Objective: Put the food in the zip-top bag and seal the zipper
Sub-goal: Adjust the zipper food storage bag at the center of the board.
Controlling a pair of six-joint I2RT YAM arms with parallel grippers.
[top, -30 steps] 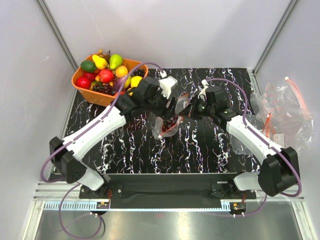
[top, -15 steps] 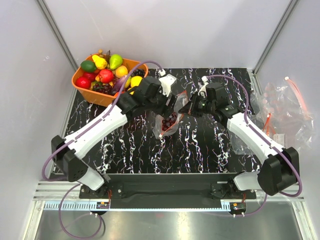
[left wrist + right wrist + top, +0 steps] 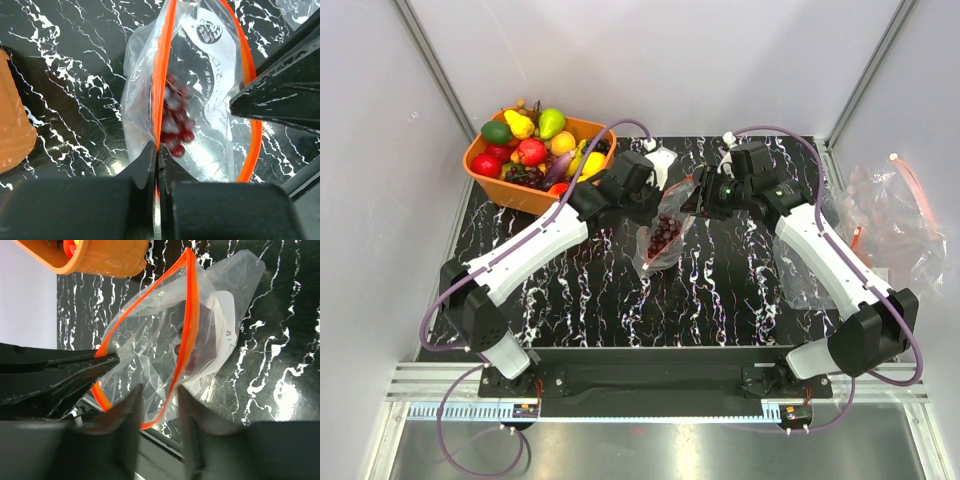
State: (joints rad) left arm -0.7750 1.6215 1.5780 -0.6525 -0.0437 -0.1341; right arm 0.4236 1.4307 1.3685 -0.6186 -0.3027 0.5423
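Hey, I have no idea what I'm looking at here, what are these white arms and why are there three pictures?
These are two robot arms bolted to a marbled black table. One picture looks down from above; the other two come from small cameras on each wrist, so each arm's own claw shows up close. Between them the arms hold up a clear zip-top bag with an orange zipper. The left claw is pinched shut on one side of the zipper; the right claw straddles the other side. Dark grapes already lie inside. An orange basket of toy fruit sits at the back left, and spare bags lie at the right.
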